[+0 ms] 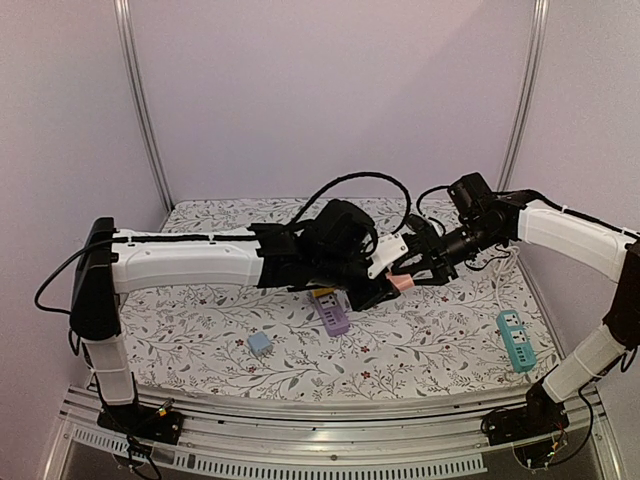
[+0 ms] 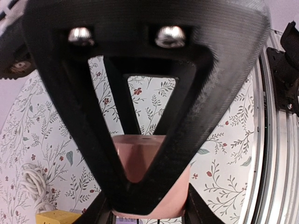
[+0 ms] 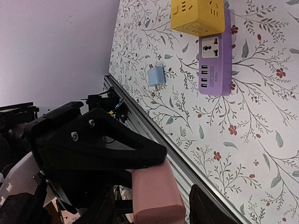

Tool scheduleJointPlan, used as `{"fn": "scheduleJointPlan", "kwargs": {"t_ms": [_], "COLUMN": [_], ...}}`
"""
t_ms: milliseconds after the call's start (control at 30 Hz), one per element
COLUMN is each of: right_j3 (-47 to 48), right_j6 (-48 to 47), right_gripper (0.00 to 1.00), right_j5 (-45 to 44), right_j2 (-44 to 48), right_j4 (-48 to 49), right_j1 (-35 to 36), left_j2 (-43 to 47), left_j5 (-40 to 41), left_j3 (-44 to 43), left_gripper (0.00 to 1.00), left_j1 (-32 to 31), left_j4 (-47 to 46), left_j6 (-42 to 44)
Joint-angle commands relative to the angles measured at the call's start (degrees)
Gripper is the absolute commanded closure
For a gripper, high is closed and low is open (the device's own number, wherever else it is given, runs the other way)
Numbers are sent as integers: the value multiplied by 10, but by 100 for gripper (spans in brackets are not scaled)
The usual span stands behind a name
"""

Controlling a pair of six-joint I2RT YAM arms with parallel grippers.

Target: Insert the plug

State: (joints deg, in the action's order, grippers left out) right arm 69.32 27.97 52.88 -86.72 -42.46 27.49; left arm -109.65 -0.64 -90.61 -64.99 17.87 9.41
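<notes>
left gripper (image 2: 149, 211) jaws grip the pink plug (image 2: 140, 158), lengthwise toward right gripper (image 3: 156, 210).

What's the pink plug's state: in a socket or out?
Out. The left gripper holds the plug in mid-air, apart from the purple strip, whose socket shows empty.

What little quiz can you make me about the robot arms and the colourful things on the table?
1. True or false: the pink plug is plugged into the purple power strip.
2. What colour is the block sitting on that strip's end? A) yellow B) green C) red
3. Fill in: the teal power strip lies nearest the ___ arm's base.
Key: 1 false, the left gripper holds it in the air; 2 A; 3 right.
</notes>
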Motion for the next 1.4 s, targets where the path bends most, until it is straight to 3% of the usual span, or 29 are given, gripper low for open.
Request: {"fn": "scheduleJointPlan", "kwargs": {"t_ms": [0, 300, 433, 500, 533, 567, 600, 833, 1033, 1200, 1267, 1367], "right_j3": [-4, 1, 5, 7, 8, 10, 11, 29, 55, 69, 70, 83], "right_j6": [-7, -10, -14, -16, -17, -19, -20, -30, -31, -24, -20, -15], "right_gripper": [49, 61, 72, 84, 92, 98, 100, 100, 100, 100, 100, 100], "right_j5": [7, 11, 11, 11, 12, 12, 10, -15, -104, -157, -182, -200], "right_j2": [-13, -19, -23, -24, -25, -26, -27, -28, -24, -17, -13, -19], "right_j4": [-3, -4, -7, -10, -12, -14, -15, -31, -51, -40, -31, -24], "right_j1": [3, 2, 2, 2, 2, 3, 3, 3, 2, 2, 3, 8], "left_j2": [-10, -13, -14, -14, -10, -4, 1, 33, 125, 205, 231, 266], "left_j5": [0, -4, -2, 4, 25, 37, 40, 75, 132, 208, 274, 345], "left_j3": [-15, -15, -15, -13, -9, 0, 8, 36, 120, 186, 203, 185], "left_gripper": [100, 100, 98, 78, 57, 9, 2, 1, 0, 0, 1, 1], "left_j1": [-9, -9, -9, -11, -12, -15, -15, -16, -16, -15, -14, -11], "left_j4": [-1, -4, -5, -7, -14, -24, -33, -16, -44, -46, -44, 28], "left_j6": [4, 10, 14, 12, 12, 18, 24, 28, 0, -24, -64, -120]}}
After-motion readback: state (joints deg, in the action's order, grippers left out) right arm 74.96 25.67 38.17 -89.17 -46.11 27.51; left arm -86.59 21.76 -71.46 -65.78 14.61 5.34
